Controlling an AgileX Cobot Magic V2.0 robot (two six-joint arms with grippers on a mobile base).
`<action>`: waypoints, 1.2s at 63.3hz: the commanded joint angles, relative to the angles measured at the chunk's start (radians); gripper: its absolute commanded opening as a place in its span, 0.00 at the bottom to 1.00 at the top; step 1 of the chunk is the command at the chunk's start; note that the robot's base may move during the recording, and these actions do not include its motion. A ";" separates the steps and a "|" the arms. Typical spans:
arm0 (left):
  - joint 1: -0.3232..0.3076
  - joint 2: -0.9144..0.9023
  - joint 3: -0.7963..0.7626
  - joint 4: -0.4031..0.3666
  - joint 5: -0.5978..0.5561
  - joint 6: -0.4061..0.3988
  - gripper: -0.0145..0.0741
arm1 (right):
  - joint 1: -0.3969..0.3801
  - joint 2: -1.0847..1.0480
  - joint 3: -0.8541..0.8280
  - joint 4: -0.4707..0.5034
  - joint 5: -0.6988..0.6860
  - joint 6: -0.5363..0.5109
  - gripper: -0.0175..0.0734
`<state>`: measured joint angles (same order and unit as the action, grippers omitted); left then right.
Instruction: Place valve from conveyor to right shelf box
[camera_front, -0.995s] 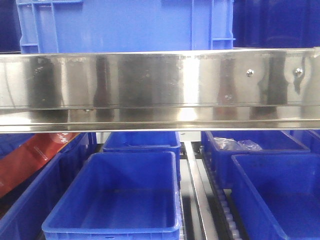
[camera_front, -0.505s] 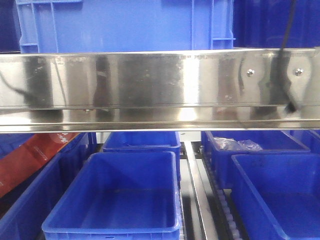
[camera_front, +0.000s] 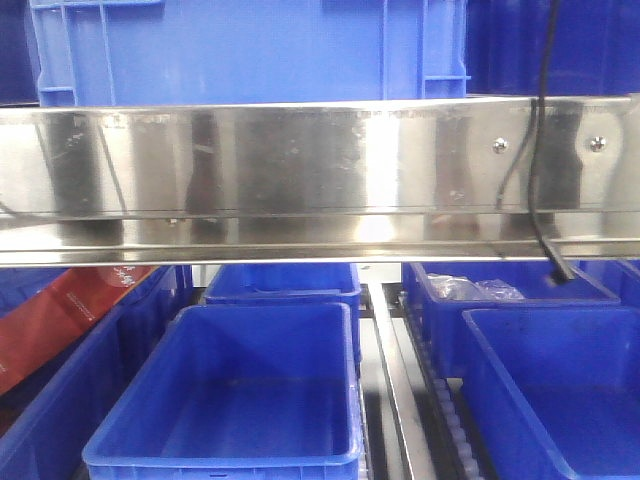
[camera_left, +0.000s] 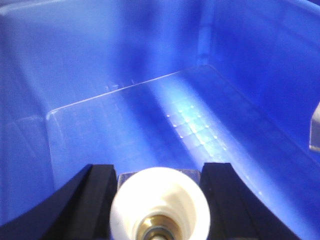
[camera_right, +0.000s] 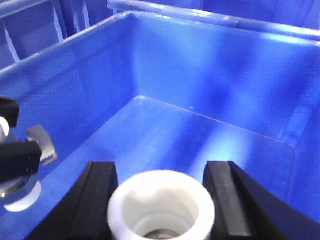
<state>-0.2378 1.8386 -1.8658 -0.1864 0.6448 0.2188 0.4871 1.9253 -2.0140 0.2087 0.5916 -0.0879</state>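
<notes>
From the front, a shiny steel shelf rail (camera_front: 320, 175) spans the view, smooth blue plastic boxes (camera_front: 230, 400) below it and a black cable (camera_front: 540, 200) hanging at its right end. In the left wrist view, the left gripper (camera_left: 159, 187) clamps a round white valve (camera_left: 159, 210) above a box floor (camera_left: 150, 125). In the right wrist view, the right gripper (camera_right: 160, 187) likewise holds a white valve (camera_right: 161, 210), open end facing the camera, over a box floor (camera_right: 200, 145), with the other gripper visible at far left.

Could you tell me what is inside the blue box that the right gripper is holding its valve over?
Only bare floor shows in the blue box; the white valve in the right gripper hides the near part.
</notes>
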 joint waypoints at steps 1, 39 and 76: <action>-0.005 -0.016 -0.016 -0.008 -0.039 -0.002 0.60 | 0.000 -0.017 -0.018 -0.003 -0.044 -0.009 0.60; -0.005 -0.219 -0.070 0.076 0.102 -0.002 0.74 | -0.023 -0.206 -0.038 -0.003 0.019 -0.009 0.41; 0.147 -0.607 0.223 0.125 0.230 -0.073 0.04 | -0.060 -0.622 0.277 -0.108 0.087 -0.009 0.02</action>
<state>-0.1210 1.3049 -1.7551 -0.0492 0.9163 0.1608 0.4320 1.3771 -1.8445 0.1173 0.7341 -0.0899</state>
